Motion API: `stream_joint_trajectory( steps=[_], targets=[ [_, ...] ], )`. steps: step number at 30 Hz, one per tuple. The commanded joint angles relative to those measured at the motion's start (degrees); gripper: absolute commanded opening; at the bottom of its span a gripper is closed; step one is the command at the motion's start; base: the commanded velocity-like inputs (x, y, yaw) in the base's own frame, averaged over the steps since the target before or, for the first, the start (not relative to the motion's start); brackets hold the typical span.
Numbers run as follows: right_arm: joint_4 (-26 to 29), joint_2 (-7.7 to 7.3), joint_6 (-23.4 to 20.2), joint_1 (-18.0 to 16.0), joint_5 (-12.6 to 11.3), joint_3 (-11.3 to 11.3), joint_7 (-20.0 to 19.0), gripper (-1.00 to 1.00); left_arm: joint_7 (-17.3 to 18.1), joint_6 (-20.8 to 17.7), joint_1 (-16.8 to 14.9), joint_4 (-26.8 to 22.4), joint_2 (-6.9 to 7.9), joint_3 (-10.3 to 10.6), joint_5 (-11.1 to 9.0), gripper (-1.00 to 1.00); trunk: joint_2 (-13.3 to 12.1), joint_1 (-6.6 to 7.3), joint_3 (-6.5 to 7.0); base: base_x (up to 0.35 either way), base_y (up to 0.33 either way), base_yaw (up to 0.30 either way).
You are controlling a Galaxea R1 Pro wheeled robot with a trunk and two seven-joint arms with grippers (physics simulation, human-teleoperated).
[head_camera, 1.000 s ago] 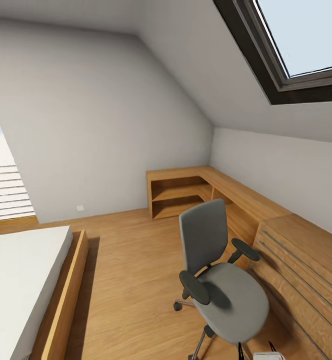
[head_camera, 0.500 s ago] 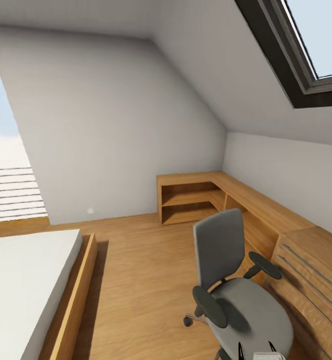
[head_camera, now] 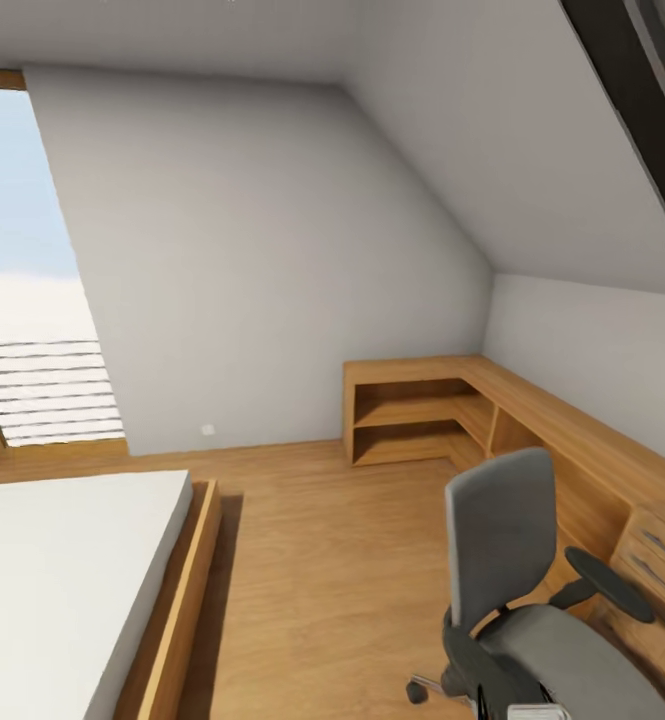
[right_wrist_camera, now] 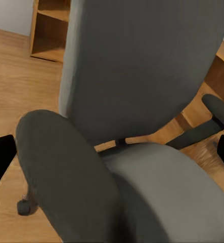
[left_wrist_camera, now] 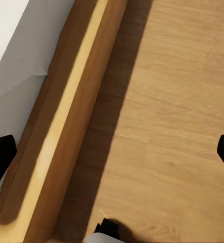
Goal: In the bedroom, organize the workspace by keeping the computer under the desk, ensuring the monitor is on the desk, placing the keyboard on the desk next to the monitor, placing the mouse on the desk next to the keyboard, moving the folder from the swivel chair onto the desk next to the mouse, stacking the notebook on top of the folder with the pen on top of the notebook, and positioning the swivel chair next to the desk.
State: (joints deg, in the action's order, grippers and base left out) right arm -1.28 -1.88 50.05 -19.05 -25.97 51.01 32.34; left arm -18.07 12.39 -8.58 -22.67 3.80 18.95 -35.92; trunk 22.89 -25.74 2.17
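The bedroom was seen to have slid rightward across the head view, so the camera was judged to be turning left. The bed [head_camera: 62, 580] filled the lower left. The swivel chair [head_camera: 532, 600], seat bare, was carried toward the lower right. Both end effectors were spread wide, nothing held.

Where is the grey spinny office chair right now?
The grey swivel chair with black armrests sits at the lower right of the head view, on the light wood floor beside the long wooden shelf unit, across from the low bed.
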Motion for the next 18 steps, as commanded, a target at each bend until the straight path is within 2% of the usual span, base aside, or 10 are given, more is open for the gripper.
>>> stream_joint_trajectory(
  steps=[1,6,18],
  targets=[
    [-0.13,0.03,0.14,-0.02,-0.22,0.49,0.26,1.0,-0.3,0.22,-0.03,0.0,0.05,0.49,-0.47,1.0,0.03,-0.04,0.06,0.187,0.287,0.139],
    [-0.13,0.03,0.13,-0.02,-0.22,0.49,0.26,1.0,-0.3,0.26,-0.03,0.0,-0.01,0.55,-0.46,1.0,0.03,-0.04,0.48,0.115,0.201,0.139],
    [-0.13,0.03,0.13,-0.02,-0.22,0.5,0.19,1.0,-0.3,0.26,-0.03,0.0,-0.02,0.57,-0.39,1.0,0.03,-0.04,1.48,0.01,0.018,0.14]
  ],
)
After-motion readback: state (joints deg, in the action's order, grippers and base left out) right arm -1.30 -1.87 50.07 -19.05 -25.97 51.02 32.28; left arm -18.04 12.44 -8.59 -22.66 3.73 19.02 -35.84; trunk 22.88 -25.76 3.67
